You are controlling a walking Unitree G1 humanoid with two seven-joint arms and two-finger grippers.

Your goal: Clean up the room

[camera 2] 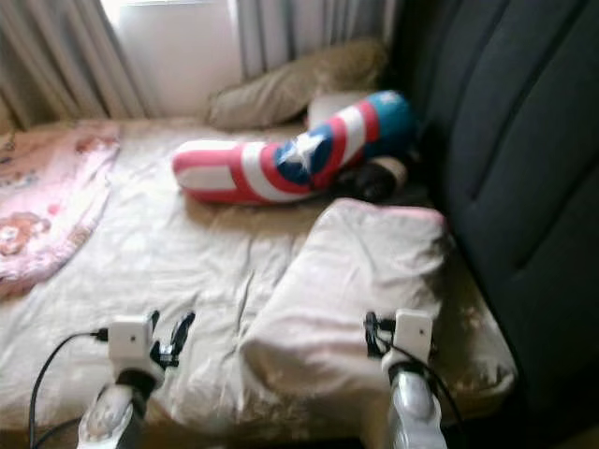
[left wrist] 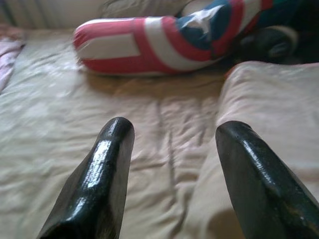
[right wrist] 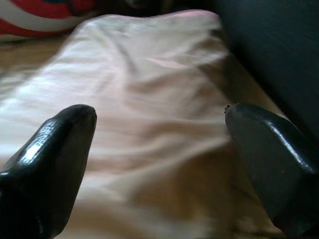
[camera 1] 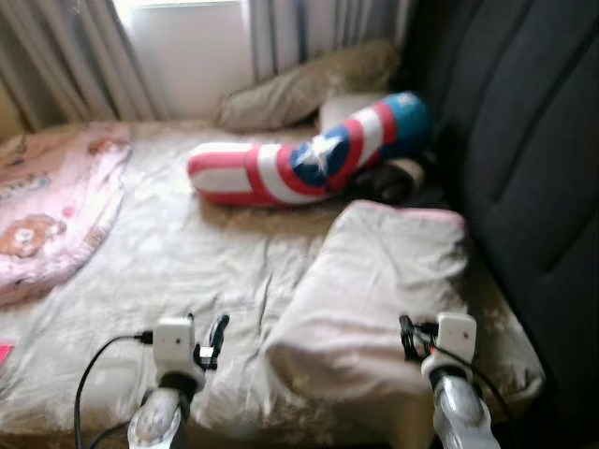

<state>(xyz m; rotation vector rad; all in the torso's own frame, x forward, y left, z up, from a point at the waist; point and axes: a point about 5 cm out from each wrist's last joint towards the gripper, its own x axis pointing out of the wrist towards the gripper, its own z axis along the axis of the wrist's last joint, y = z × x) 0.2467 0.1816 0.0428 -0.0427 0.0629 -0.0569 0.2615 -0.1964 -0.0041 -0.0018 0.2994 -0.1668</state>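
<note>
Pillow [camera 1: 374,290], beige and rumpled, lies on the bed [camera 1: 178,262] beside the dark headboard [camera 1: 533,159]. Nearest the pillow, the right end effector [right wrist: 159,159] reaches forward low over it, fingers spread wide. Left of the pillow, the left end effector [left wrist: 172,164] hovers above the sheet, open less wide.

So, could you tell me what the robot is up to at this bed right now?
The robot stands at the bed, both arms raised over its near edge. The left gripper hangs open above the wrinkled sheet, and the right gripper hangs open over the beige pillow by the dark headboard. Neither holds anything. A red, white and blue bolster lies farther back, another pillow sits under the window, and a pink blanket lies on the left.
</note>
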